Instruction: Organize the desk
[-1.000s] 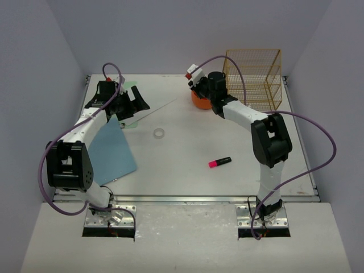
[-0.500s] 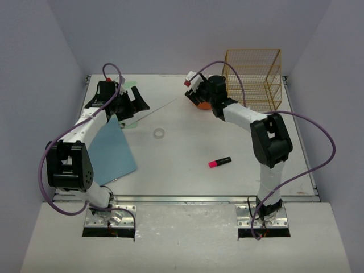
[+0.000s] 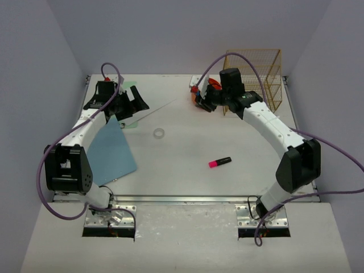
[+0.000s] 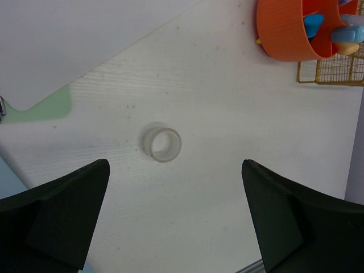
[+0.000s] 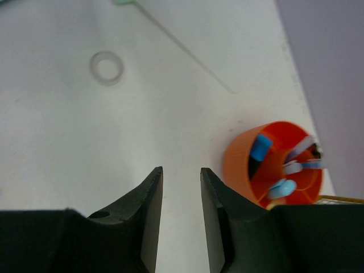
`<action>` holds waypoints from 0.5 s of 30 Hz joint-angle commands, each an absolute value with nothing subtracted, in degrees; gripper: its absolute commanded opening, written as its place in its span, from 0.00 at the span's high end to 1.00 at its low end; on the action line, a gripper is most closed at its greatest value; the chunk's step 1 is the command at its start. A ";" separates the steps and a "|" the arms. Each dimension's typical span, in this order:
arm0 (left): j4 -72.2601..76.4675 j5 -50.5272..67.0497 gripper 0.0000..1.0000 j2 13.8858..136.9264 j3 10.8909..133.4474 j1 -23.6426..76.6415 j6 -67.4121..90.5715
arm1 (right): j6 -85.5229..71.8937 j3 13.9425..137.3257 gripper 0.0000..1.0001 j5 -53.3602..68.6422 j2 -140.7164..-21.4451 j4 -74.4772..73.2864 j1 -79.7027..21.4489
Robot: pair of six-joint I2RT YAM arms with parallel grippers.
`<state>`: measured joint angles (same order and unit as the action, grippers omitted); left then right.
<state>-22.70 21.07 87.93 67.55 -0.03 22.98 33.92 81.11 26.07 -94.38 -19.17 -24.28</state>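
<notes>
The desk point(image 3: 187, 182) is a white tabletop. My left gripper point(image 3: 134, 103) hovers wide open and empty at the back left; in its wrist view point(image 4: 175, 165) a clear tape ring point(image 4: 162, 143) lies just ahead of its fingers. My right gripper point(image 3: 205, 106) hangs beside an orange cup point(image 3: 197, 98) at the back centre. In its wrist view point(image 5: 181, 169) the jaws stand a narrow gap apart with nothing between them. The orange cup point(image 5: 250, 165) holds blue-capped pens. A pink highlighter point(image 3: 219, 162) lies at the middle right.
A gold wire rack point(image 3: 256, 77) stands at the back right. A blue sheet point(image 3: 112, 151) lies at the left, with a white paper point(image 4: 85, 40) over a green sheet point(image 4: 40, 108) behind it. The tape ring point(image 3: 159, 133) lies mid-table. Lavender walls enclose the desk.
My right arm has swung its elbow out to the right and its gripper has drawn back from over the orange cup. The left arm has not moved.
</notes>
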 commanded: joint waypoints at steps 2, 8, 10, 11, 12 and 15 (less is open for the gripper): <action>-21.01 20.00 0.00 85.02 67.18 0.00 22.50 | 49.34 72.70 0.65 23.88 -95.38 -52.00 -31.38; -22.04 17.89 0.00 84.57 66.91 0.02 21.40 | 47.05 64.82 0.50 10.91 -95.43 -49.57 -40.14; -22.56 17.84 0.00 84.68 66.97 0.05 21.10 | 45.31 64.57 0.44 8.75 -97.23 -49.01 -41.28; -22.86 17.85 0.00 84.72 66.96 0.01 20.99 | 44.76 64.40 0.41 7.58 -98.00 -48.79 -41.60; -22.98 17.91 0.00 84.66 66.84 0.07 20.88 | 44.24 64.23 0.40 6.44 -98.69 -48.28 -41.83; -23.20 17.72 0.00 84.55 66.58 0.00 20.70 | 43.72 63.86 0.38 3.13 -99.99 -46.75 -42.26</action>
